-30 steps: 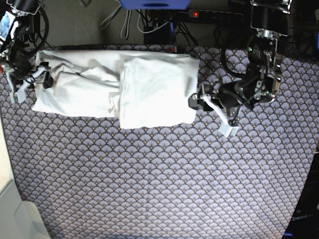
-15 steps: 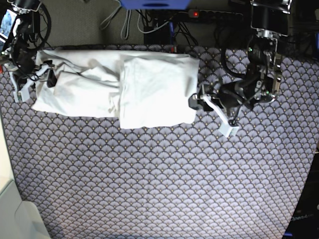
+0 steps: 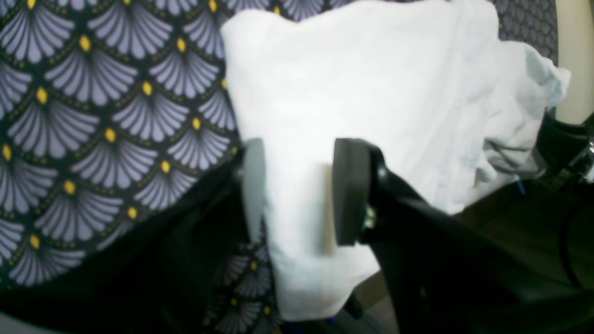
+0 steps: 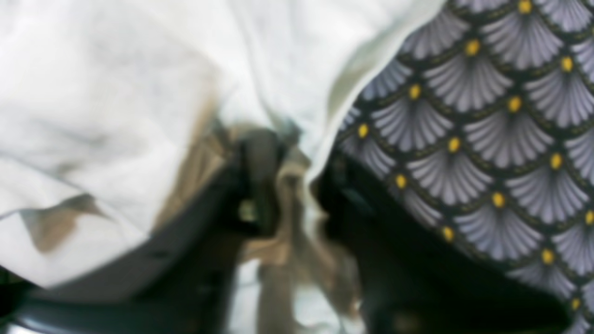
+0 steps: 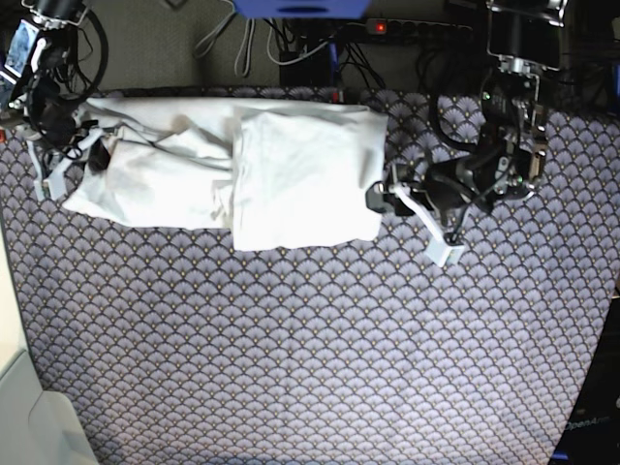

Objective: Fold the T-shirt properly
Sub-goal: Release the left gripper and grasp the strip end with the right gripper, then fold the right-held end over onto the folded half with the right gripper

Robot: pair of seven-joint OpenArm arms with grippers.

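The white T-shirt (image 5: 291,174) lies partly folded along the back of the patterned table, its right half doubled into a neat rectangle. At its left end my right gripper (image 5: 87,150) is shut on a bunch of cloth. The blurred right wrist view shows the T-shirt (image 4: 116,93) pinched in the narrow gap of that gripper (image 4: 292,185). My left gripper (image 5: 387,199) sits at the shirt's right edge. In the left wrist view the T-shirt (image 3: 371,83) has its edge lying between the jaws of the left gripper (image 3: 297,190), which stand apart.
The scallop-patterned tablecloth (image 5: 310,339) covers the whole table. Behind it lie a power strip (image 5: 417,27) with a red light and loose cables (image 5: 252,44). A pale surface (image 5: 24,417) borders the lower left corner.
My right gripper has gone from wide open to shut on the shirt's left end, and that arm has shifted slightly to the right. The left arm has not moved.
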